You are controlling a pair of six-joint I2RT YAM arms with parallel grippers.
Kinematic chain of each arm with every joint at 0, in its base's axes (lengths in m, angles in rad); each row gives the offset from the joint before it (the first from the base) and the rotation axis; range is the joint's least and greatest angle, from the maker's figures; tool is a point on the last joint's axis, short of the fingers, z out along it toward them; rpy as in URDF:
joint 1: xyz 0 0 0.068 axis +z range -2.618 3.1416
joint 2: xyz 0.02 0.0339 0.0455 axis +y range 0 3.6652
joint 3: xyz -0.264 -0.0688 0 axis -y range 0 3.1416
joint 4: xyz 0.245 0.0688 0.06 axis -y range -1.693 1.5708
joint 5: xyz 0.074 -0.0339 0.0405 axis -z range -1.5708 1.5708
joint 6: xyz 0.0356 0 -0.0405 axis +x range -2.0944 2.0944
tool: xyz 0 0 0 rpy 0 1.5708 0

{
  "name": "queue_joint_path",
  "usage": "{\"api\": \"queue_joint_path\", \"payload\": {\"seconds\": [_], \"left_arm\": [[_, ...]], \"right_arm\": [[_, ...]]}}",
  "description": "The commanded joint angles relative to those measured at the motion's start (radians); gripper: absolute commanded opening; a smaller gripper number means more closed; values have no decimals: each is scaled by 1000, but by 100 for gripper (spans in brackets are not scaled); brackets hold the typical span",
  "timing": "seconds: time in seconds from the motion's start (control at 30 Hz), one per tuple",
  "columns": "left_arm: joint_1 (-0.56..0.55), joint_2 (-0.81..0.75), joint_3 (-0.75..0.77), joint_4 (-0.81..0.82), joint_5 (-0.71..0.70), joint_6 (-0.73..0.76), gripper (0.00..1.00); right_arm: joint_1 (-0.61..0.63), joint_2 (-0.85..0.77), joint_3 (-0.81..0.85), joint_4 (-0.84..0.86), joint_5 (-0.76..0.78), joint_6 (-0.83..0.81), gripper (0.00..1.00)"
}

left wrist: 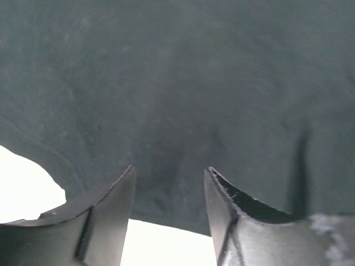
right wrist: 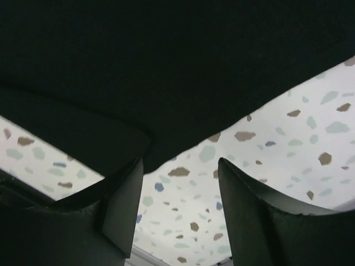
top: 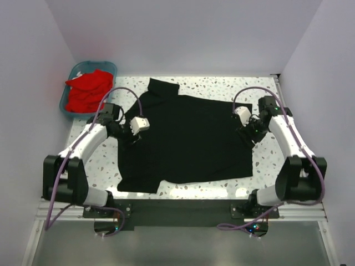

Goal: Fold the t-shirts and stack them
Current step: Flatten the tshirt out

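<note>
We count one black t-shirt [top: 188, 141] flat on the surface [top: 216, 86], long axis left to right — red t-shirts [top: 86, 93] heaped, uncountable, in one basket [top: 91, 63]. Left end effector [left wrist: 169, 177] and right end effector [right wrist: 180, 166] — both spread at the black one's side edges.

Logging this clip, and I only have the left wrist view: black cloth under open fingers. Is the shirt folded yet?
Observer: No. The black shirt lies spread out on the table, not folded.
Operator: And the other arm?
Observer: The right gripper is open at the shirt's right edge, with nothing between its fingers.
Operator: Any other shirts around?
Observer: Red shirts are heaped in a basket at the table's far left corner.
</note>
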Motion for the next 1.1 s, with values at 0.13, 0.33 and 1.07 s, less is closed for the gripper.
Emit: {"api": "queue_joint_path", "payload": {"seconds": [0.13,0.33,1.07], "left_arm": [[-4,227,113,226,-142,-382,52],[-2,357,154,269,-244,-473,47],[11,476,421,120,-169,-553,50]], "right_arm": [[26,258,23,286,176,199,50],[35,452,136,342,256,225,46],[42,658,698,-219,80,167,49]]}}
